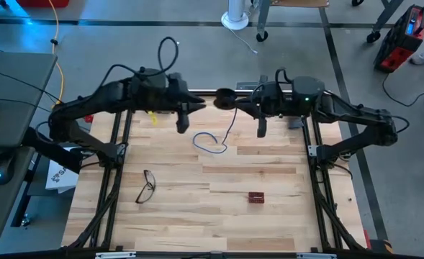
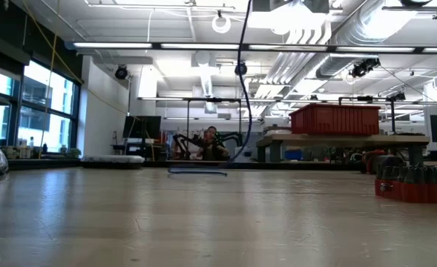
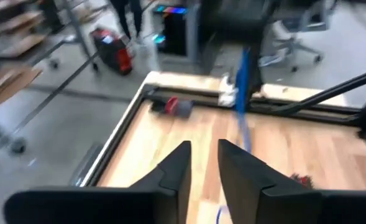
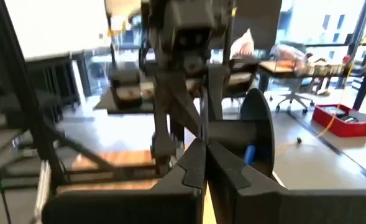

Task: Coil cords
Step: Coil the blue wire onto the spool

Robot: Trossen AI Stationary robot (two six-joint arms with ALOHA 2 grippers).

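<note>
High view: cord [image 1: 213, 142] hangs from right claw [image 1: 235, 105], clamped; left claw [image 1: 197, 103] apart; eyeglasses [image 1: 146, 185] nearby

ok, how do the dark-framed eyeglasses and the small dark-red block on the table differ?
The dark-framed eyeglasses are a thin open outline; the small dark-red block is solid and compact. The eyeglasses lie on the left arm's side, angled to the planks; the block sits right of centre, square to them. Both rest on the wooden table, apart from the blue cable.
</note>
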